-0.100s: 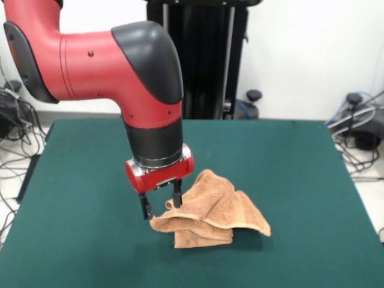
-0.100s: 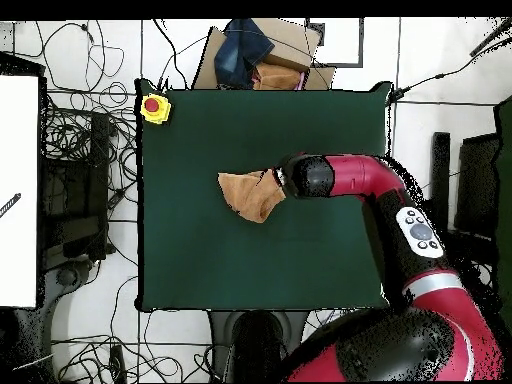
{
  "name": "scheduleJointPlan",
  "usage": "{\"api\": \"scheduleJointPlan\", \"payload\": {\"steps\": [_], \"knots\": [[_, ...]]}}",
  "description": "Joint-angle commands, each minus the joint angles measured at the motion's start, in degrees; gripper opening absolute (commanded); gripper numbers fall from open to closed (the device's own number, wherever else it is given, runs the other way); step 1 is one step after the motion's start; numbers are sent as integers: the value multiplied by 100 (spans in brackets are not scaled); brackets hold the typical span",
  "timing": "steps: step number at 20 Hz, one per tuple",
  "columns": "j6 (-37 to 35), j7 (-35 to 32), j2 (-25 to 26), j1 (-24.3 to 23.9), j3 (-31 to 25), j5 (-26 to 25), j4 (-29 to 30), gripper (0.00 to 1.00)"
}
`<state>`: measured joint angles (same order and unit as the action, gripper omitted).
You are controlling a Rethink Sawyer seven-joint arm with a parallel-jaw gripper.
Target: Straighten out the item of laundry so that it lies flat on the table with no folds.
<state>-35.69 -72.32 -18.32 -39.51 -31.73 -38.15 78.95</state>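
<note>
On green table (image 1: 288,180), crumpled towel (image 1: 213,210), gripper (image 1: 162,205) open at its edge

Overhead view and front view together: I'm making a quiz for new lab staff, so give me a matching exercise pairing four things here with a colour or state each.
Things:
1. peach-orange terry-cloth towel
2. dark green felt-topped table
3. robot's black-fingered hand
4. yellow box with a red button

States:
A. at the table's corner
B. open, at the towel's edge
C. crumpled in folds
D. largely bare

Pairs: 1-C, 2-D, 3-B, 4-A
</note>
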Motion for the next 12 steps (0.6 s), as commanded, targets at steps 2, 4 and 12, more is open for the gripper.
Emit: {"api": "scheduleJointPlan", "payload": {"steps": [2,4,12], "knots": [[132,727,277,126,-111,-403,-320,100],[114,785,321,94,-101,-420,-356,100],[-8,774,339,148,-20,-439,-445,100]]}}
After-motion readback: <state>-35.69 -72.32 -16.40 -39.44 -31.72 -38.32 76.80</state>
